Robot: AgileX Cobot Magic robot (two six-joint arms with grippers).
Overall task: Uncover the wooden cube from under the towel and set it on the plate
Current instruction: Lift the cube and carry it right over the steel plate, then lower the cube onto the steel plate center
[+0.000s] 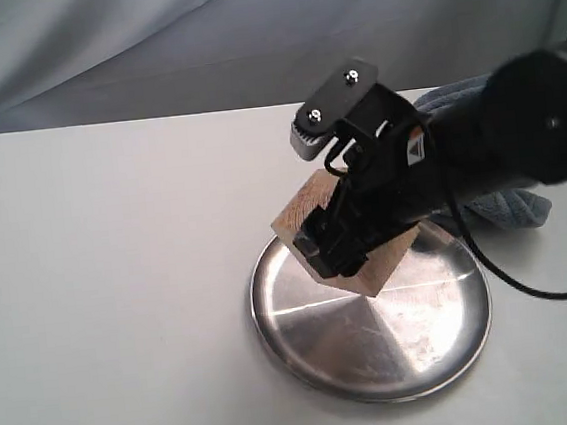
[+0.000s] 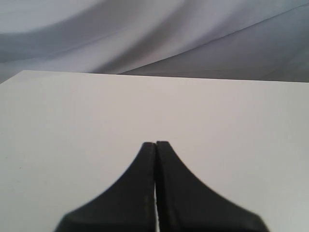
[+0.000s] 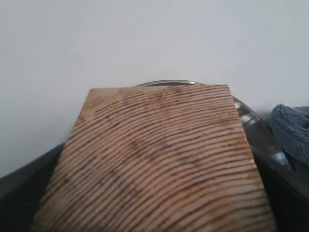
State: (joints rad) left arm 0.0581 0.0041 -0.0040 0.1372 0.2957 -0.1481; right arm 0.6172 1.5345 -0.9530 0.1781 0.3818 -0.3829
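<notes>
So the right claw (image 1: 332, 248) is clamped on the wooden cube (image 1: 387, 261) over the plate (image 1: 379, 369), placing step, next it needs setting down flat and letting go.

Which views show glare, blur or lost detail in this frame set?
Exterior view: bright glare streaks across the plate; the dark right gripper lacks detail. Left wrist view: evenly lit, the left gripper soft-edged. Right wrist view: the wooden cube fills the frame, grain fairly sharp; towel soft.
</notes>
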